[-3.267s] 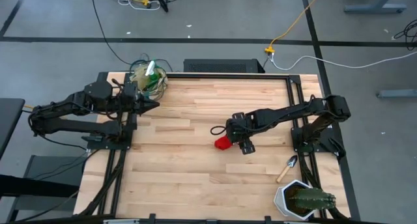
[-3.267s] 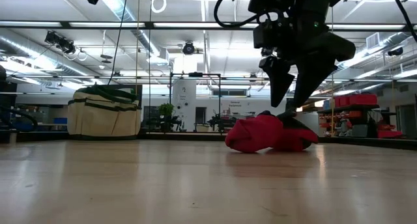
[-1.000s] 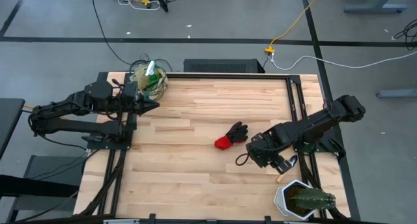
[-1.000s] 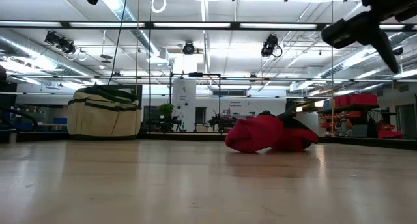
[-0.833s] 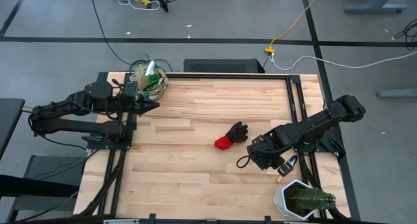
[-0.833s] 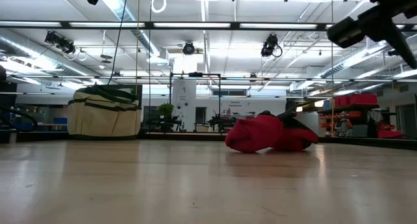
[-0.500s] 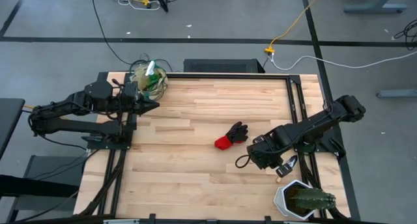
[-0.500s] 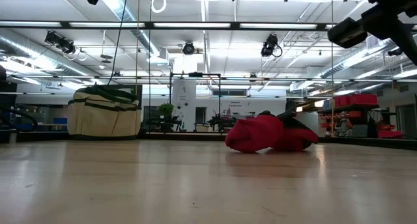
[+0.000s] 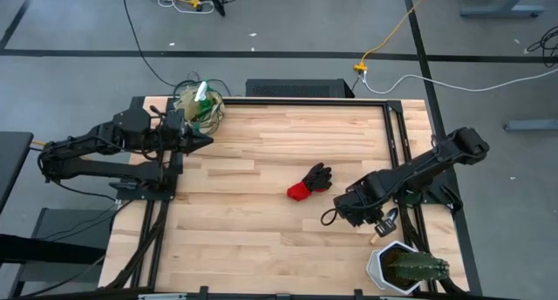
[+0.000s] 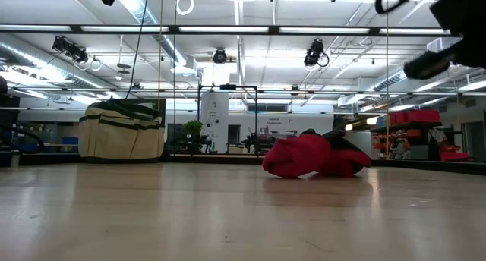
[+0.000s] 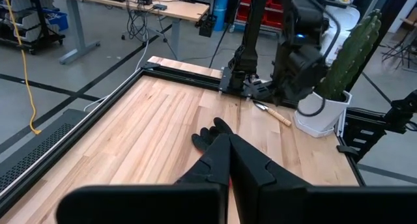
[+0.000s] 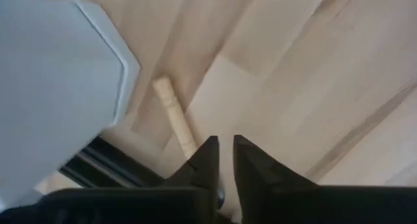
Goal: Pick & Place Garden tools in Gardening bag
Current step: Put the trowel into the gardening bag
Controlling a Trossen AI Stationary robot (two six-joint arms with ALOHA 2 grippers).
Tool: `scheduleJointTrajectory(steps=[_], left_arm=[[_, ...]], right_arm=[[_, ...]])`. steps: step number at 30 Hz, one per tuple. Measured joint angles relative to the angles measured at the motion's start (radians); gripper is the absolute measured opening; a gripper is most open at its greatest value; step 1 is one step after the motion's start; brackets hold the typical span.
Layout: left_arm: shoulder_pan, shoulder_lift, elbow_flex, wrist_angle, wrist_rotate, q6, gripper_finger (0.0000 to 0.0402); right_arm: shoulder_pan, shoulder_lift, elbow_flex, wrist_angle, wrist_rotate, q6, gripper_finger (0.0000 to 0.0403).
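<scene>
The beige, green-trimmed gardening bag (image 9: 199, 106) stands on the table's far left corner with green items showing in its mouth. A red-and-black glove (image 9: 310, 181) lies mid-table. A wooden-handled trowel (image 9: 381, 231) lies flat near the right edge. My right gripper (image 12: 225, 146) points steeply down over it, its fingertips a thin slit apart. The handle (image 12: 174, 116) runs out from under one finger. My left gripper (image 9: 207, 140) waits shut beside the bag. My right gripper comes at the trowel from above, over the end of the handle nearest the blade (image 12: 193, 148). My own fingers hide that spot. Whether they touch the trowel I cannot tell. The trowel lies flat on the table.
A white pot with a green cactus (image 9: 397, 267) stands at the near right corner, close beside the trowel and my right gripper. The table's black frame rail (image 9: 408, 204) runs just right of the trowel. Bare wood lies between the glove and the bag.
My right gripper has gone well across toward the table's near right corner to over the trowel, and its fingers have drawn together. The trowel, the glove and the bag lie where they were.
</scene>
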Motion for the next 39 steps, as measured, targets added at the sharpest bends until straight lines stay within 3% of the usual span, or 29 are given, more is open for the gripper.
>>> scheduleJointTrajectory(steps=[5, 12, 17, 26, 39], left_arm=[[0.0, 0.0, 0.0, 0.0, 0.0, 0.001, 0.0005], [0.0, 0.0, 0.0, 0.0, 0.0, 0.002, 0.0011], [0.0, 0.0, 0.0, 0.0, 0.0, 0.002, 0.0004], [0.0, 0.0, 0.0, 0.0, 0.0, 0.002, 0.0006], [0.0, 0.0, 0.0, 0.0, 0.0, 0.001, 0.0004]], right_arm=[[0.0, 0.0, -0.075, -0.002, -0.074, -0.011, 0.0004], [0.0, 0.0, -0.178, -0.004, -0.108, -0.012, 0.0002], [0.002, 0.0, -0.243, 0.024, -0.192, -0.008, 0.0001], [0.023, 0.0, -0.264, 0.099, -0.236, 0.015, 0.0001], [0.089, -0.002, -0.338, 0.22, -0.298, 0.174, 0.0]])
